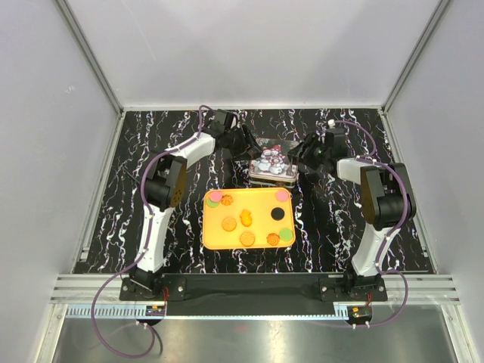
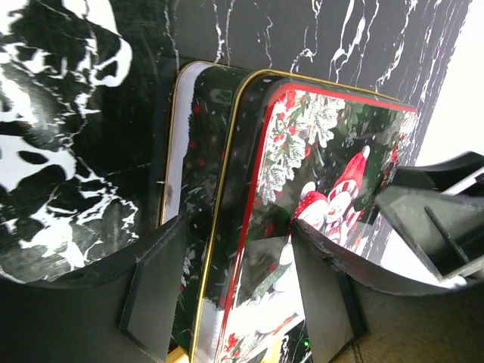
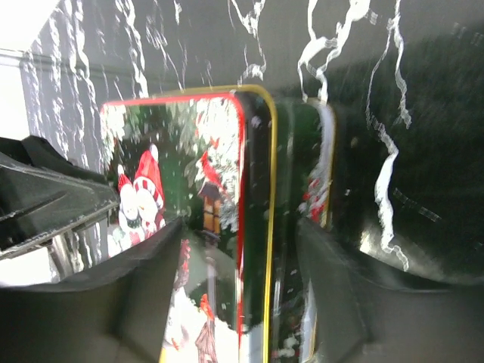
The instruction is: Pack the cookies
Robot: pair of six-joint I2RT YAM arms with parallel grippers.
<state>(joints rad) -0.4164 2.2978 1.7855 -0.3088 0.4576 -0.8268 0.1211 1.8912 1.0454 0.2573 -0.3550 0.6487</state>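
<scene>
Tin cropped by lower edge in both wrist views, right wrist view blurred

The Christmas tin gleams like glossy printed metal. The marbled tabletop shines too. The yellow tray is probably smooth plastic.

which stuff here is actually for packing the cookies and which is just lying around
For the job:
- cookies, orange, pink, green and one black
- yellow tray holding them
- Christmas snowman tin, lid on, behind the tray

Not part of it:
- black marbled tabletop
- white enclosure walls
</scene>
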